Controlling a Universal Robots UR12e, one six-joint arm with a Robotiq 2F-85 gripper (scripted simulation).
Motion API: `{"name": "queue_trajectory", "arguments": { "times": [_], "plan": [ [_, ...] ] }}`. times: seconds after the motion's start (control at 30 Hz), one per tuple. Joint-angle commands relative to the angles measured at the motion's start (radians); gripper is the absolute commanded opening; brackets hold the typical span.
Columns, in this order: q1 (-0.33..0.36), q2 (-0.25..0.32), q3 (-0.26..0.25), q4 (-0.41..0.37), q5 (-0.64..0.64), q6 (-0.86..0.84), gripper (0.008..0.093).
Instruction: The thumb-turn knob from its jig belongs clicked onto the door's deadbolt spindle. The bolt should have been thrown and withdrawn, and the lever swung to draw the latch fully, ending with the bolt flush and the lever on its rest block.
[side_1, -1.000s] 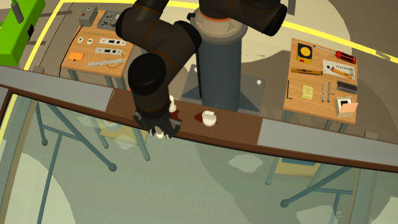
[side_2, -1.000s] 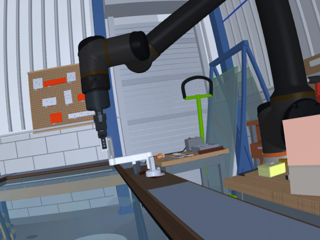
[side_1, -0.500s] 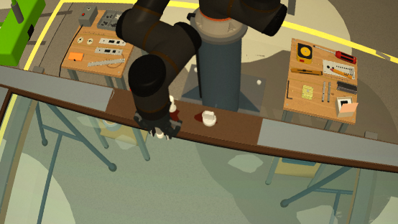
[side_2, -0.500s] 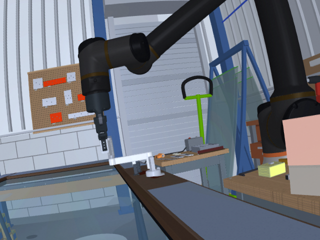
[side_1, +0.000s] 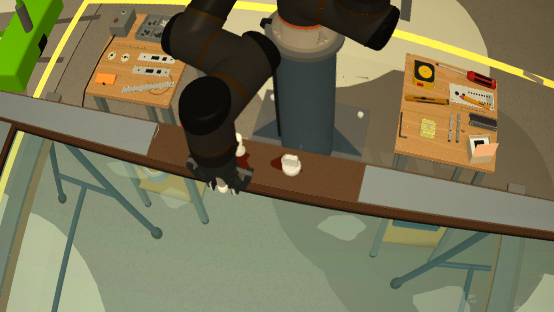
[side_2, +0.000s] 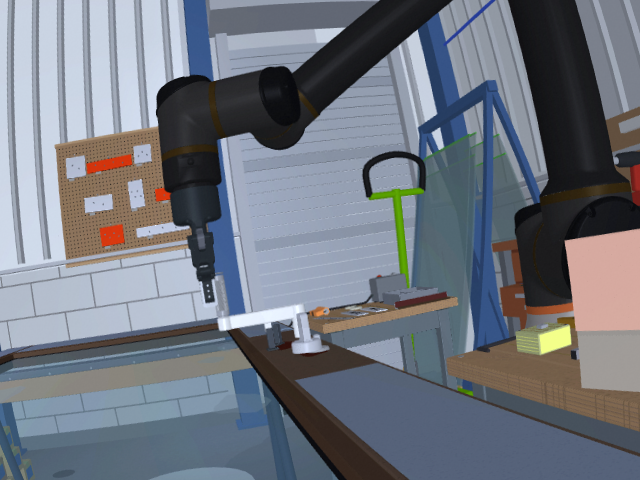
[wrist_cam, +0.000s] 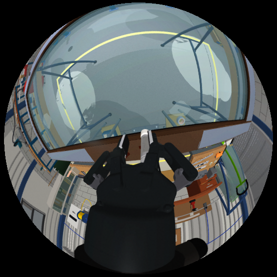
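The white lever (side_2: 258, 316) reaches out from its round base (side_2: 309, 345) on the door's brown stile, and its free end (wrist_cam: 144, 147) lies between my gripper's (side_1: 226, 187) fingers without being held. The gripper (side_2: 209, 289) (wrist_cam: 137, 144) is open and holds nothing; it hangs straight down over the stile's edge by the glass. The white thumb-turn knob (side_1: 291, 165) sits on the brown stile to the right of the gripper, beside a dark red patch. A second white part (side_1: 240, 144) shows just behind my wrist, mostly hidden by the arm.
A wooden workbench (side_1: 445, 112) with a tape measure, screwdriver and small boxes stands to the right of the robot's pedestal (side_1: 305, 100), and another bench (side_1: 135, 65) with lock plates stands to the left. The door lies flat, its glass pane (side_1: 200, 260) over trestle legs.
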Motion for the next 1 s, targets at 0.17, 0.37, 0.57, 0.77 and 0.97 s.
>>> {"name": "queue_trajectory", "arguments": {
  "times": [0.17,0.37,0.57,0.77,0.97],
  "plan": [
    [0.0,0.0,-0.001,0.0,0.0,0.0,0.048],
    [0.0,0.0,-0.001,0.0,0.0,0.0,0.0405],
    [0.0,0.0,-0.001,0.0,0.0,0.0,0.0285],
    [0.0,0.0,-0.001,0.0,0.0,0.0,0.0165],
    [0.0,0.0,-0.001,0.0,0.0,0.0,0.008]
  ]
}}
